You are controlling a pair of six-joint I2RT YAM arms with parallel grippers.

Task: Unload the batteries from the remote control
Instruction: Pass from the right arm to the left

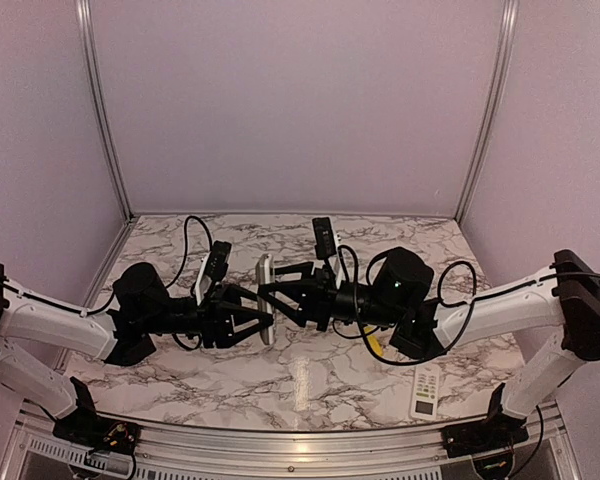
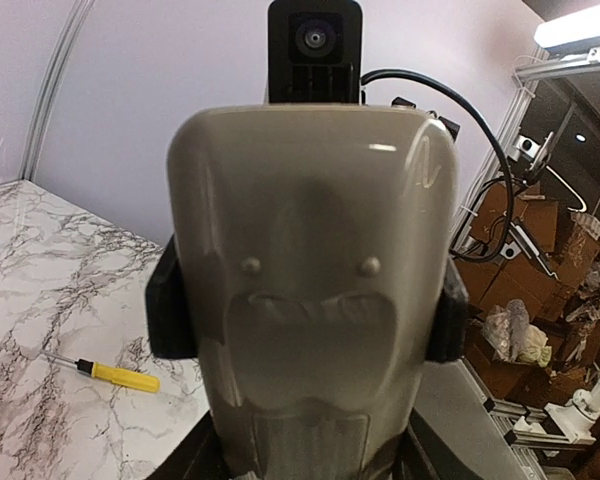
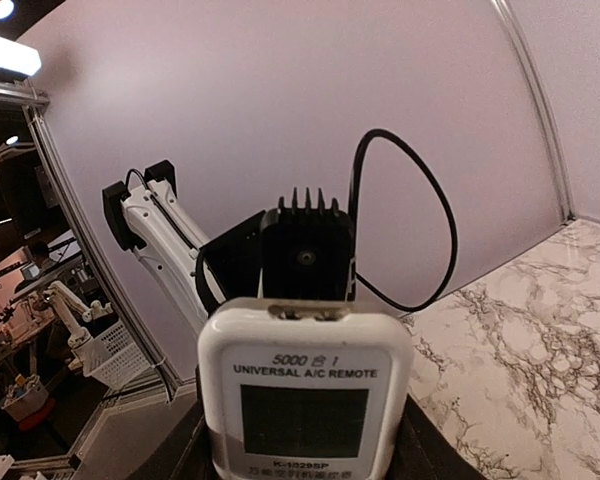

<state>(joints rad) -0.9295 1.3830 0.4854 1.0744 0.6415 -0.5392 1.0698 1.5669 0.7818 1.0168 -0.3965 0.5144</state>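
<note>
The left gripper (image 1: 261, 320) reaches in from the left, and its dark fingers (image 2: 168, 312) press against the two long sides of the remote control (image 1: 265, 270), so it is clamped on it. The remote control is lifted off the marble table (image 1: 160, 235) at mid-table, standing on edge between the two arms. The left wrist view faces its plain grey back (image 2: 310, 300), which fills most of that picture. Two small bumps and a curved recess mark the back. No battery shows, and the pictures do not tell whether any are inside.

From the other side the right gripper (image 1: 272, 293) meets the same remote control and is closed on it too. The right wrist view faces its front (image 3: 305, 400), with the display and the words "UNIVERSAL A/C REMOTE".

Further right, a yellow-handled screwdriver (image 1: 376, 346) lies on the table under the right arm. A second white remote (image 1: 426, 390) lies near the front right corner, well apart from both grippers.
</note>
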